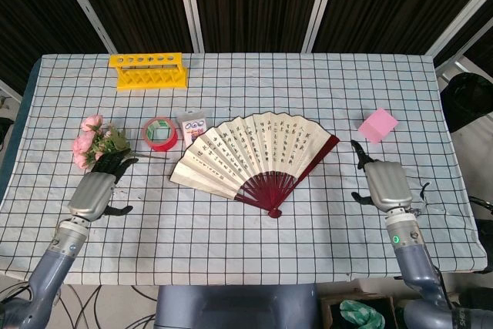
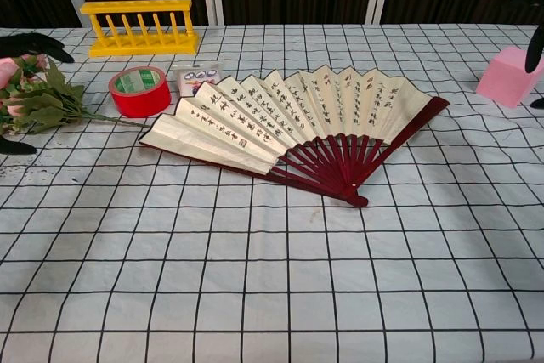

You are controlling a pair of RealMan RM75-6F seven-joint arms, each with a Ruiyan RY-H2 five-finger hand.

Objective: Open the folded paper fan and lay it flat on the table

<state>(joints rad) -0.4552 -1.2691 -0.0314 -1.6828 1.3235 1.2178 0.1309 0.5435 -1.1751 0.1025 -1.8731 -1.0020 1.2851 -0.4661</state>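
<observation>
Both of your robot hands, left robot hand [image 1: 95, 190] and right robot hand [image 1: 384, 186], hung empty with fingers apart, while the paper fan [image 1: 254, 150] lay spread flat mid-tabletop [image 1: 308, 82], well apart from each.

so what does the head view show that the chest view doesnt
Only the head view shows both hands whole: the left hand near the table's left edge and the right hand near its right, both empty with fingers apart.

Only the chest view shows, from a low side angle, that the open paper fan with dark red ribs lies flat on the checked cloth.

Both show the fan, the red tape roll, the yellow rack, the pink flower bunch and the pink block.
</observation>
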